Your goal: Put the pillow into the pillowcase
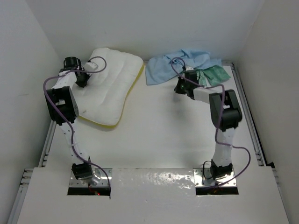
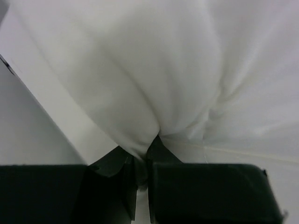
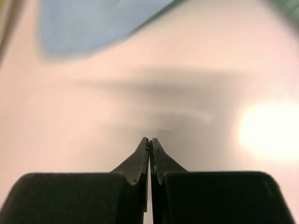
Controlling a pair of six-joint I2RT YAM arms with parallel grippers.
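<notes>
On white tabletop (image 1: 159,135), plump white quilted pillow (image 1: 114,86), left end effector (image 2: 143,161) clamped on its fabric, right end effector (image 3: 150,144) closed, empty, beside crumpled blue-and-green fabric pillowcase (image 1: 177,65).

The right pincer (image 3: 150,142) is seen pressed closed over the bare table (image 3: 140,93); beyond it, upper left, the blurred blue pillowcase (image 3: 93,23) is glimpsed.

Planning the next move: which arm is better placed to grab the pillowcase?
Right. The right gripper is shut on nothing and sits beside the pillowcase. The left gripper is far off and shut on the pillow.
</notes>
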